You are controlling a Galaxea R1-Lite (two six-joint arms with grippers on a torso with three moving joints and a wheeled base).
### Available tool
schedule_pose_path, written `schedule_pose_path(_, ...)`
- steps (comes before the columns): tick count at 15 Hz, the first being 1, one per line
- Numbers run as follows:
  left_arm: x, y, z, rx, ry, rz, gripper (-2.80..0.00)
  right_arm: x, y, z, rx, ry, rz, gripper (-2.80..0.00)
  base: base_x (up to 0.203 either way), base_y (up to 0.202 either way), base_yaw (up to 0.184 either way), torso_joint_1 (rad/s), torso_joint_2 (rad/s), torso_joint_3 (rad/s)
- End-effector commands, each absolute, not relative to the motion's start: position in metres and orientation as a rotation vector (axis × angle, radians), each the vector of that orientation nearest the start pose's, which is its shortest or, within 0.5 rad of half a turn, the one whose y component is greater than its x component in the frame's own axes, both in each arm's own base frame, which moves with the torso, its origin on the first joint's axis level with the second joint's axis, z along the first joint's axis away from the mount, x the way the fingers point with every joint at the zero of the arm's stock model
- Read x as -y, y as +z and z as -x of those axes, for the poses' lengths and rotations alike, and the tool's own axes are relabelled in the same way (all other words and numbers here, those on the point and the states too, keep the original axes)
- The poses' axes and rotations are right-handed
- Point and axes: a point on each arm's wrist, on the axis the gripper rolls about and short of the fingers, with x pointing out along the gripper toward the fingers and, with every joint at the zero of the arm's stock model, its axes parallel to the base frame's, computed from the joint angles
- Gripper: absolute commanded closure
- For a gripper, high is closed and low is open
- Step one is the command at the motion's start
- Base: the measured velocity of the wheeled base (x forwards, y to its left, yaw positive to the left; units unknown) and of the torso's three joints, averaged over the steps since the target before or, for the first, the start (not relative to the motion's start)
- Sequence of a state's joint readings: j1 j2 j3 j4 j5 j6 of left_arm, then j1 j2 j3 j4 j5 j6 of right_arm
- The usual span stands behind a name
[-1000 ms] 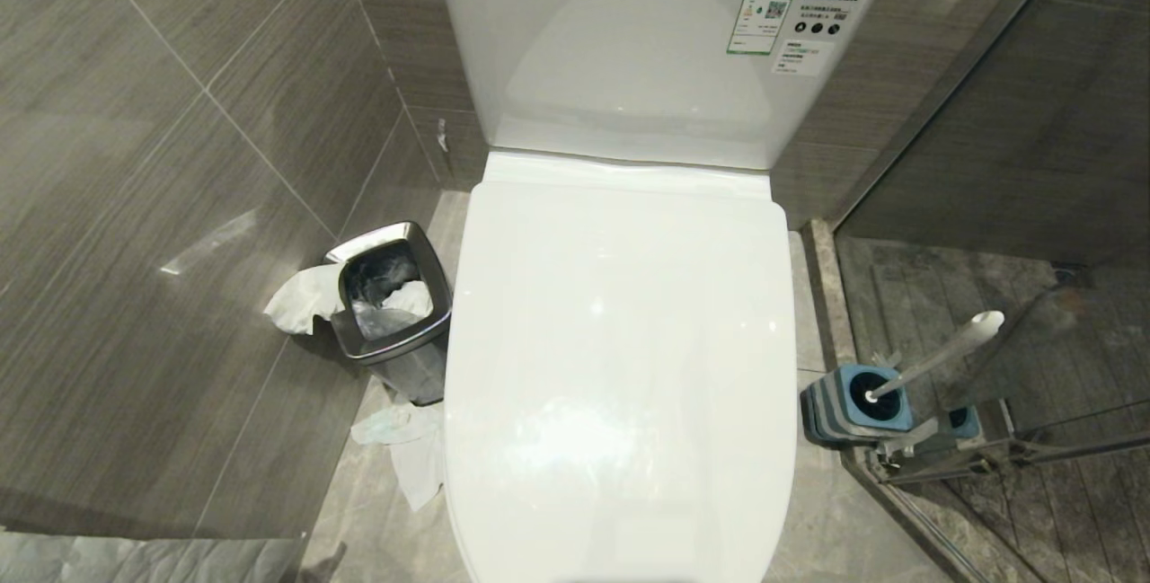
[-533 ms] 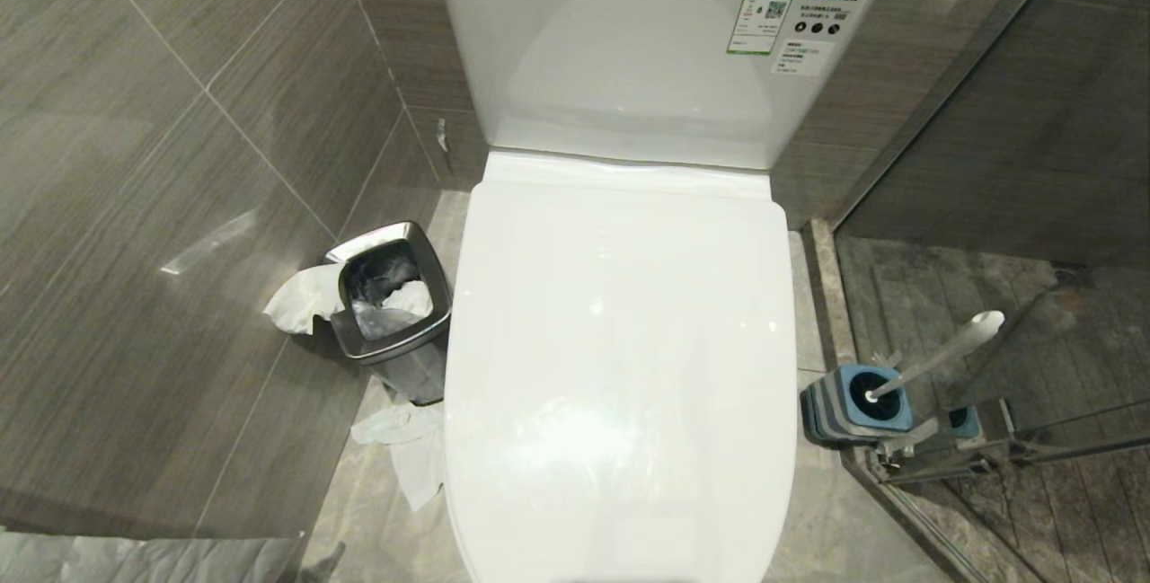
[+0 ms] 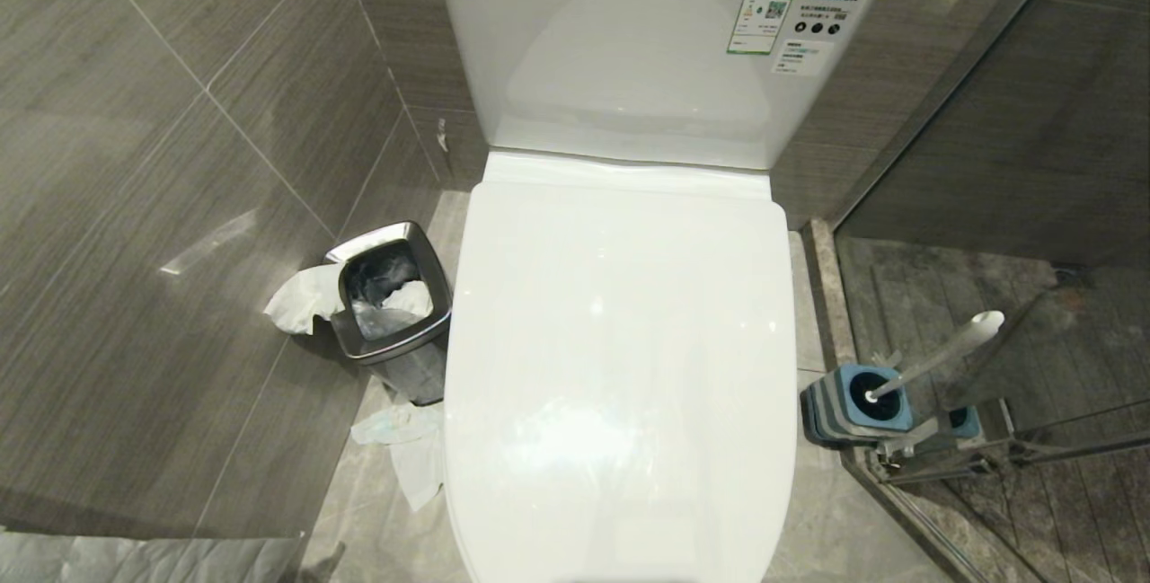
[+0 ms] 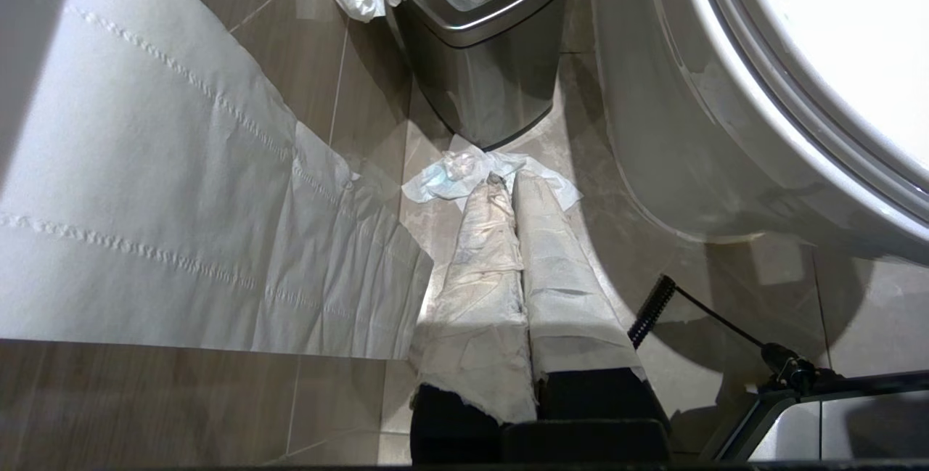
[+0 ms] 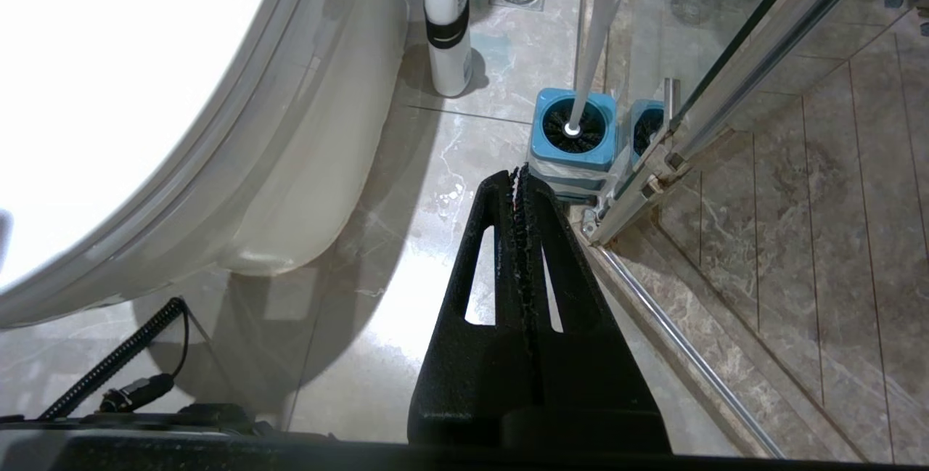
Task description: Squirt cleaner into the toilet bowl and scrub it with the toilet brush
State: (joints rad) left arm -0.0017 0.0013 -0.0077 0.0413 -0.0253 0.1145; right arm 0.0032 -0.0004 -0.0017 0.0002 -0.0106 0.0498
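The glossy white toilet lid (image 3: 620,367) is seen shut over the bowl. The white-handled toilet brush (image 5: 591,35) is stood in its blue holder (image 5: 573,144) just beyond the empty, closed right tool (image 5: 521,173), upper centre; the tissue-wrapped left tool (image 4: 506,184) is closed too.

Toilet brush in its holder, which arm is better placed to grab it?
Right. The toilet brush stands in its blue holder just ahead of the right gripper, jaws shut and empty; the left gripper points toward the waste bin.

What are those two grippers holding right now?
Nothing. The paper-wrapped left gripper and black right gripper are both shut empty, low beside the white toilet.
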Motion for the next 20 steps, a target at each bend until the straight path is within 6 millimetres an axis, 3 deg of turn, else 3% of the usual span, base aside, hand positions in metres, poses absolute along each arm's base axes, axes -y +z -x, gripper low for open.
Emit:
schedule_pose_path(1, 0.0004, 0.0736, 0.0233, -0.033, -0.023, -0.113, 0.0, 0.0003, 0.0759, 0.0229, 0.002, -0.007, -0.051, 0.0, 0.0, 0.0, 0.0, 0.0, 0.0, 0.0)
schedule_pose_path(20, 0.0001, 0.0752, 0.0227, -0.004, -0.008, -0.037, 0.0, 0.0003, 0.0759, 0.0229, 0.002, -0.008, -0.051, 0.0, 0.0, 0.0, 0.0, 0.0, 0.0, 0.0)
